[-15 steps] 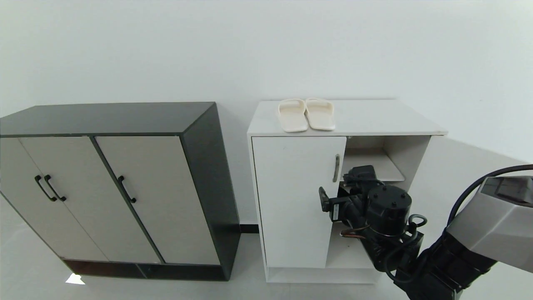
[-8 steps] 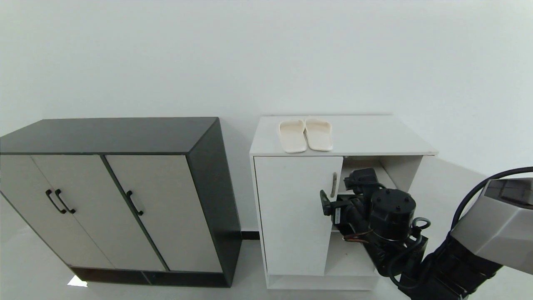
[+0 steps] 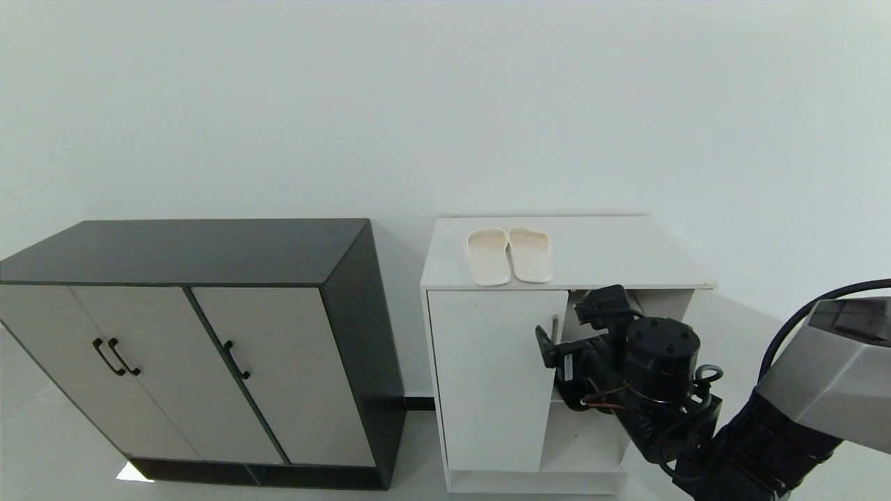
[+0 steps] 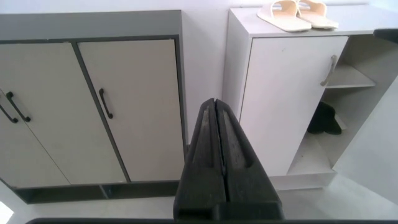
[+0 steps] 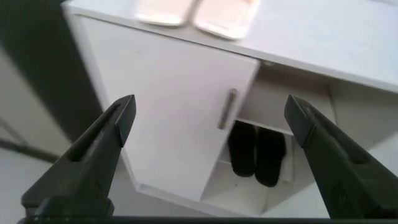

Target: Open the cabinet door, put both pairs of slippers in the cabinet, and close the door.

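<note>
r gripper (image 5: 210, 106) wide open before white cabinet (image 3: 612, 261); we see cream slippers (image 3: 509, 255) on top, mid-frame, up-left of it, long axes front-to-back. we judge r gripper nearer. l gripper (image 4: 216, 106) closed, empty.

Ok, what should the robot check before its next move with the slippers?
1. The small white cabinet is open on its right side: ok.
2. The black pair of slippers is inside, on the lower level: ok.
3. The cream pair of slippers is inside: not ok, it lies on the cabinet's top.
4. The right gripper is open and empty: ok.
5. The left gripper is shut and empty: ok.
6. Free room beside the black pair: cannot tell, the shut left door hides it.
</note>
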Motion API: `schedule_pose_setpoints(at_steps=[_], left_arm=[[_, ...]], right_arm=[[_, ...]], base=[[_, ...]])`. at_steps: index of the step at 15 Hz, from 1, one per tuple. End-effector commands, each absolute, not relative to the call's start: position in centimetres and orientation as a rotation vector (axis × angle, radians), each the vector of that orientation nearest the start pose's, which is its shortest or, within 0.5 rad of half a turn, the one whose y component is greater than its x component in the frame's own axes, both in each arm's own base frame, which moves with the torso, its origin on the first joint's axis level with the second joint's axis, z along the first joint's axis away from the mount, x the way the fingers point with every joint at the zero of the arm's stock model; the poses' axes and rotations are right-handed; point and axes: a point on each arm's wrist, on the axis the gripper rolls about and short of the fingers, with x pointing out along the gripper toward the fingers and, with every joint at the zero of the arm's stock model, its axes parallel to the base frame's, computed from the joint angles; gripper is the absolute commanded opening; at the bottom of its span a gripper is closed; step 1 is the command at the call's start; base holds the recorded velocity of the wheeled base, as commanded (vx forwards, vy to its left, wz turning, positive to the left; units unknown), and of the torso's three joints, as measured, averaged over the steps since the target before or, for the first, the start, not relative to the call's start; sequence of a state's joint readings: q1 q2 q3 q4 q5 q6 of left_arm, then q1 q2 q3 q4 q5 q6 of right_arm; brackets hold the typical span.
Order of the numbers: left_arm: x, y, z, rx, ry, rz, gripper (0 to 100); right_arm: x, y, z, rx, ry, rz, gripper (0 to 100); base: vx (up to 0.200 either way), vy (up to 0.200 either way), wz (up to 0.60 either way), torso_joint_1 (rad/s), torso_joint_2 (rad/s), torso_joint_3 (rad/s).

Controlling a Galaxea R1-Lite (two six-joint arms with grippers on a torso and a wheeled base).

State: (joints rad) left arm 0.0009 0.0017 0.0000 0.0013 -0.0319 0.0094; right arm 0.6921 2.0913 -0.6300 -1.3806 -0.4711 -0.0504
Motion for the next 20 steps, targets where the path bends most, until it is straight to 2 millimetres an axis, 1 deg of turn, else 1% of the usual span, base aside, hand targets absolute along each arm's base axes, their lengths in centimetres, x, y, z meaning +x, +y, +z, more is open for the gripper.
schedule_pose_setpoints(at_steps=[1, 3, 4, 5, 7, 8, 9, 10, 12, 13, 18, 20], left_arm=[[-2.3, -0.1, 7.5, 0.009, 0.003, -0.032, 0], [-2.3, -0.1, 7.5, 0.009, 0.003, -0.031, 0], [-2.3, -0.1, 7.5, 0.009, 0.003, -0.031, 0], [-2.3, -0.1, 7.5, 0.009, 0.003, -0.031, 0], [-2.3, -0.1, 7.5, 0.009, 0.003, -0.032, 0], [-2.3, -0.1, 7.5, 0.009, 0.003, -0.032, 0], [-2.3, -0.1, 7.5, 0.009, 0.003, -0.031, 0], [-2.3, -0.1, 7.5, 0.009, 0.004, -0.032, 0], [-2.3, -0.1, 7.5, 0.015, 0.004, -0.034, 0], [-2.3, -0.1, 7.5, 0.015, 0.004, -0.035, 0], [-2.3, -0.1, 7.5, 0.014, 0.006, -0.037, 0], [-2.3, -0.1, 7.5, 0.014, 0.004, -0.037, 0]], right_arm=[[26.5, 21.5, 7.8, -0.122, 0.075, 0.254, 100], [26.7, 21.8, 6.6, -0.14, 0.071, 0.263, 100], [26.6, 22.1, 6.4, -0.144, 0.069, 0.273, 100], [27.0, 22.7, 6.6, -0.147, 0.076, 0.278, 100], [27.9, 23.4, 7.4, -0.152, 0.106, 0.279, 100], [29.0, 24.3, 8.8, -0.109, 0.147, 0.264, 100], [29.5, 24.8, 9.4, -0.089, 0.172, 0.253, 100], [30.3, 25.5, 10.8, -0.039, 0.227, 0.211, 100], [30.9, 26.1, 11.8, -0.007, 0.286, 0.139, 100], [31.2, 26.4, 12.1, 0.029, 0.285, 0.12, 100], [31.4, 26.5, 11.6, 0.041, 0.295, 0.112, 100], [31.4, 26.5, 11.4, 0.04, 0.294, 0.102, 100]], base=[[0.0, 0.0, 0.0, 0.124, -0.28, -0.134], [0.0, 0.0, 0.0, 0.034, -0.07, -0.031], [0.0, 0.0, 0.0, 0.0, 0.0, 0.0], [0.0, 0.0, 0.0, 0.0, 0.0, 0.0], [0.0, 0.0, 0.0, 0.0, 0.0, 0.0], [0.0, 0.0, 0.0, 0.0, 0.0, 0.0], [0.0, 0.0, 0.0, 0.0, 0.0, 0.0], [0.0, 0.0, 0.0, 0.0, 0.0, 0.0], [0.0, 0.0, 0.0, 0.0, 0.0, 0.0], [0.0, 0.0, 0.0, 0.0, 0.0, 0.0], [0.0, 0.0, 0.0, 0.0, 0.0, 0.0], [0.2, 0.0, 0.0, 0.005, 0.0, 0.005]])
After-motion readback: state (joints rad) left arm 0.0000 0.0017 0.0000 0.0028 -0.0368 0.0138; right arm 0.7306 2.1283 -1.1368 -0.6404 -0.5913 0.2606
